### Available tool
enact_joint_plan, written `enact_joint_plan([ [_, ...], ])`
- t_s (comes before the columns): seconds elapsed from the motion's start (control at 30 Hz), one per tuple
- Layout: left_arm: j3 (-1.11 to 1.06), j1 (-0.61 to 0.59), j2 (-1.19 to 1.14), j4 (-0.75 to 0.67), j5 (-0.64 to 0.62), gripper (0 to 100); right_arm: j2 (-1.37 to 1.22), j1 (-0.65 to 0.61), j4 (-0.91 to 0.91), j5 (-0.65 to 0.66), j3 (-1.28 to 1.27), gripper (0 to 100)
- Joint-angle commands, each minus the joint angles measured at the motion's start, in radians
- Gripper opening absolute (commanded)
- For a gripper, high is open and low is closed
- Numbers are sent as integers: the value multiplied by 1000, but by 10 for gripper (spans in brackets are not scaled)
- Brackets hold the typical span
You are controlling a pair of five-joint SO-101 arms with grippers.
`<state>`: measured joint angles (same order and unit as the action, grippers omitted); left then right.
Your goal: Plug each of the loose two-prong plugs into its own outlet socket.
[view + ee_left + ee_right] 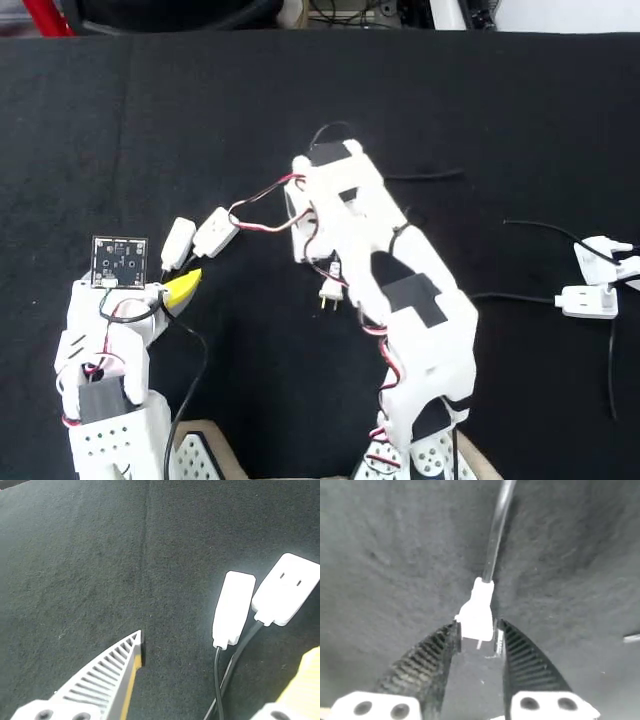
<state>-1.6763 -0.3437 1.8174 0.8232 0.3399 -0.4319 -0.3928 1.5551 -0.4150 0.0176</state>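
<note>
**Right gripper** [477,632]: the dark ribbed fingers are closed against both sides of a white two-prong plug [477,614], lower centre of the right wrist view. The prongs point toward the bottom edge. Its cable [496,527] runs off to the top edge. In the high view the plug sits at frame centre, just beside the right arm [400,300], with the prongs toward the bottom edge.

**Left gripper** [222,647]: fingers wide apart, gripping nothing. The white finger [107,680] is at lower left of the left wrist view and the yellow finger [305,685] at lower right.

Just past it, right of centre, lie an oblong block [233,607] and a slotted socket [286,589], side by side, two slots facing up.

Black cloth [120,120] covers the table.

At the far right edge of the high view are more white cabled pieces [588,300]. I cannot tell whether they are sockets or plugs.
</note>
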Motion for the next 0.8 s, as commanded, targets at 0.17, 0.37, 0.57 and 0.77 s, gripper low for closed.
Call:
enact_joint_plan([
  [0.17, -8, -13, 6, 5, 11, 456, 7, -14, 6, -35, -50, 109],
  [0.37, -8, -13, 6, 5, 11, 456, 7, -15, -2, -35, -102, 109],
  [0.57, -8, -13, 6, 5, 11, 456, 7, -18, -106, -35, -143, 109],
  [0.77, -8, -13, 6, 5, 11, 456, -1, -104, -115, -103, -165, 109],
])
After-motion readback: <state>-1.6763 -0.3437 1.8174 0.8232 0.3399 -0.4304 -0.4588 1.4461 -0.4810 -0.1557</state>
